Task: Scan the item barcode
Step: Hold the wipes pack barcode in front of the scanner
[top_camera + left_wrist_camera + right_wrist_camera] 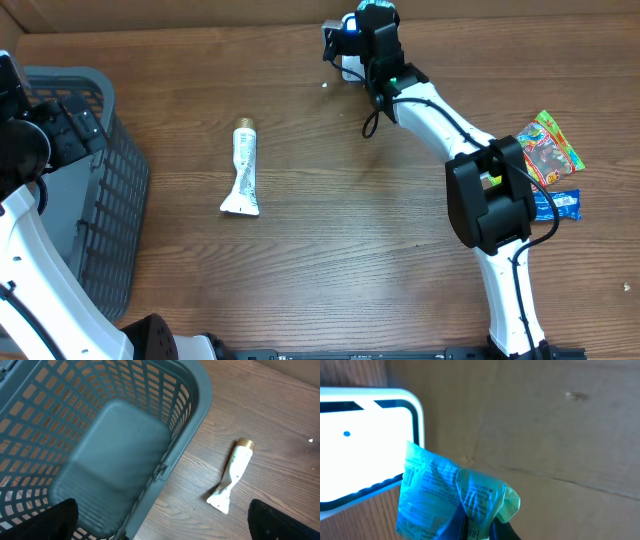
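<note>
Far back on the wooden desk (400, 250), the right tool (477, 529) is pressed together on a crinkled packet (445, 490). It pinches the packet's lower edge and holds it up just in front of the scanner (365, 445), whose white face glows brightly. The packet is washed blue-green in that light, its printed side towards the wrist camera, and it overlaps the scanner's lower right corner; whether the two touch I cannot tell. The left tool (162, 527) hangs spread wide above the grey basket (195, 405) at the desk's left edge. A white tube (243, 172) with a gold cap lies flat on the desk near the basket. A colourful snack bag (550, 143) and a blue wrapper (562, 204) lie beside the right arm.
</note>
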{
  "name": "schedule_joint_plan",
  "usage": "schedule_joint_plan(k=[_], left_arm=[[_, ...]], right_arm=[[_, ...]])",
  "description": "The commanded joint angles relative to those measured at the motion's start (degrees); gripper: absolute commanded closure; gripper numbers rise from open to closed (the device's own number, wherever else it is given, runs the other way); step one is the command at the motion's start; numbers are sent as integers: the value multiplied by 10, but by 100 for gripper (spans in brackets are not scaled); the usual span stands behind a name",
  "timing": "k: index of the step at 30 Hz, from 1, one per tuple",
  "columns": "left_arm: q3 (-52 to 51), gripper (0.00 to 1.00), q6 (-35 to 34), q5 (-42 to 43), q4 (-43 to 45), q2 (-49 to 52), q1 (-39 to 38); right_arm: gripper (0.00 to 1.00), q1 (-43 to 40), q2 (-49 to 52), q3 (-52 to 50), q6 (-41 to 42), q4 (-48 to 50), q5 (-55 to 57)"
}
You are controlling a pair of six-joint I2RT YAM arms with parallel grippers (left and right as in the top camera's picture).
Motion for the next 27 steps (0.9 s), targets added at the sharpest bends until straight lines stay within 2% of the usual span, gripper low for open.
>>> schedule_joint_plan(k=[1, 7, 16, 22, 27], left_arm=[[8, 0, -8, 3, 1, 1, 2], [8, 1, -8, 3, 1, 1, 2], [8, 0, -8, 3, 1, 1, 2], [8, 0, -8, 3, 1, 1, 2], [8, 0, -8, 3, 1, 1, 2]], right_arm=[[96, 16, 0, 3, -8, 14, 40], [96, 24, 0, 3, -6, 27, 45], [96, 24, 0, -1, 16, 97, 54], [96, 17, 15, -1, 35, 99, 54], [96, 15, 45, -1, 35, 161, 73]])
